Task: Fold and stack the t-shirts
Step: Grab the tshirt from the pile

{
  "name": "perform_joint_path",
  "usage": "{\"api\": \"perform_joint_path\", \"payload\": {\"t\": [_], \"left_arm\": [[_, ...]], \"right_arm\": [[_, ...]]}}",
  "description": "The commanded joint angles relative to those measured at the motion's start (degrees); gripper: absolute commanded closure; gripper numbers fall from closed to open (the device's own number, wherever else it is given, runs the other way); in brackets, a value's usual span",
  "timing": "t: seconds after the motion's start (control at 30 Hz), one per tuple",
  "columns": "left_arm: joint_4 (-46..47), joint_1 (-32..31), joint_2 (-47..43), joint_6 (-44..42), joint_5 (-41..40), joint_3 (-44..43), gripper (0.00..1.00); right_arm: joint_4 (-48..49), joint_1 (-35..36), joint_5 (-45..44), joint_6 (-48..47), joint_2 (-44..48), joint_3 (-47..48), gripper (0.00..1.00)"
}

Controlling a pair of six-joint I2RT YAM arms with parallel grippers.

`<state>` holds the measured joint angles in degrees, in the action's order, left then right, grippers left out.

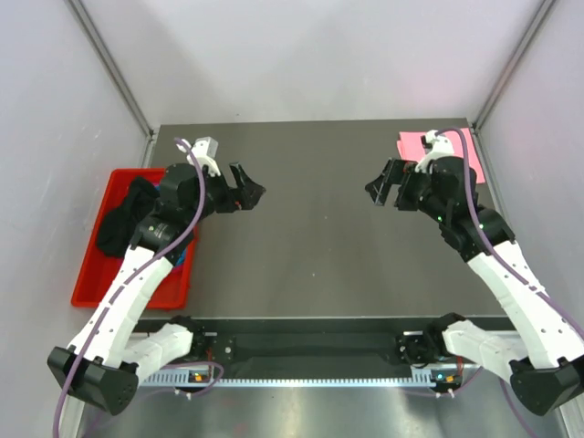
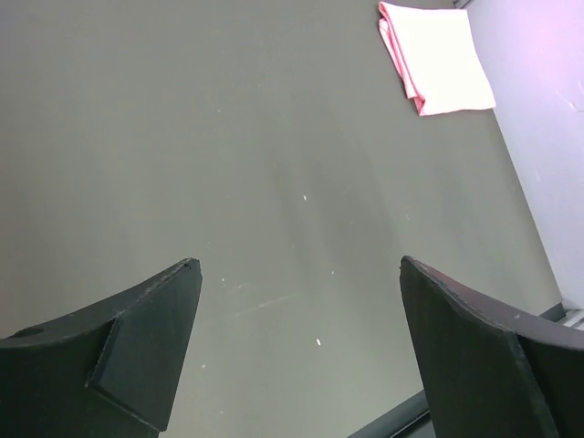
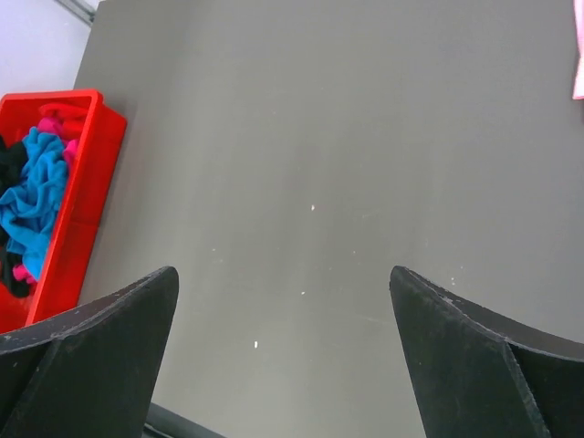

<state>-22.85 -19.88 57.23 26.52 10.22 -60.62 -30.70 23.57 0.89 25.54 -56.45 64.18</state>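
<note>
Folded pink t-shirt (image 1: 436,146) at 1 o'clock; black t-shirt (image 1: 119,228), turquoise t-shirt (image 3: 32,196), magenta t-shirt (image 3: 57,123) tangled in red tray (image 1: 91,269) at 9 o'clock; left gripper (image 2: 297,263), right gripper (image 3: 283,269) released, empty; risks dragging several out together

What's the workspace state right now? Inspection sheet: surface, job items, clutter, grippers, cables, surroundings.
Surface: dark grey table, bare in the middle, a few small white specks.
Job's things: light pink t-shirt folded at the far right corner; turquoise t-shirt, magenta t-shirt and black t-shirt bunched unfolded in the red tray at the left edge.
Clutter: nothing seen.
Grippers: left gripper open, empty, above the table; right gripper open, empty, above the table.
Cables: left purple cable and right purple cable, one along each arm, clear of the shirts.
Surroundings: pale walls on three sides.
</note>
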Motion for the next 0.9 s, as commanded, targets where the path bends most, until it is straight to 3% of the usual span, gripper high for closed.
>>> {"api": "perform_joint_path", "payload": {"t": [0.0, 0.13, 0.17, 0.27, 0.4, 0.5, 0.6, 0.77, 0.87], "left_arm": [[2.55, 0.02, -0.46, 1.95, -1.59, -1.26, 0.07], [2.38, 0.10, -0.02, 3.79, -10.81, -1.60, 0.07], [1.33, 0.19, 1.20, 4.67, -17.27, -2.39, 0.07], [-0.61, 3.52, 5.32, 5.56, -23.56, -4.33, 0.07], [-1.76, 18.60, 9.03, 7.84, -19.62, -5.47, 0.07], [-2.46, 24.77, 10.35, 6.97, -22.60, -5.12, 0.07], [-2.64, 28.39, 11.41, 9.33, -23.75, -3.46, 0.08], [3.58, 34.11, 8.25, 13.03, -34.38, 4.01, 0.08], [6.50, 37.19, 10.34, 14.34, -30.20, 5.78, 0.11]], "right_arm": [[-0.06, 0.07, -2.90, -0.67, 1.78, 0.68, 0.00], [-0.24, 0.07, -3.35, -0.05, 2.39, 0.33, 0.00], [-0.33, 0.07, -3.26, 0.12, 2.57, 0.07, 0.00], [-0.59, 0.07, -3.26, -0.22, 2.66, -0.55, 0.00], [-3.22, 0.07, -4.40, -2.59, 2.92, -0.46, 0.00], [-4.02, 0.07, -5.19, -3.13, 3.88, -0.99, 0.00], [-3.41, 0.07, -4.58, -3.04, 4.59, -1.69, 0.00], [-2.79, 0.07, -2.48, -2.86, 4.33, -2.22, 0.00], [-2.88, 0.07, -1.24, -3.04, 4.06, -2.48, 0.00]]}}
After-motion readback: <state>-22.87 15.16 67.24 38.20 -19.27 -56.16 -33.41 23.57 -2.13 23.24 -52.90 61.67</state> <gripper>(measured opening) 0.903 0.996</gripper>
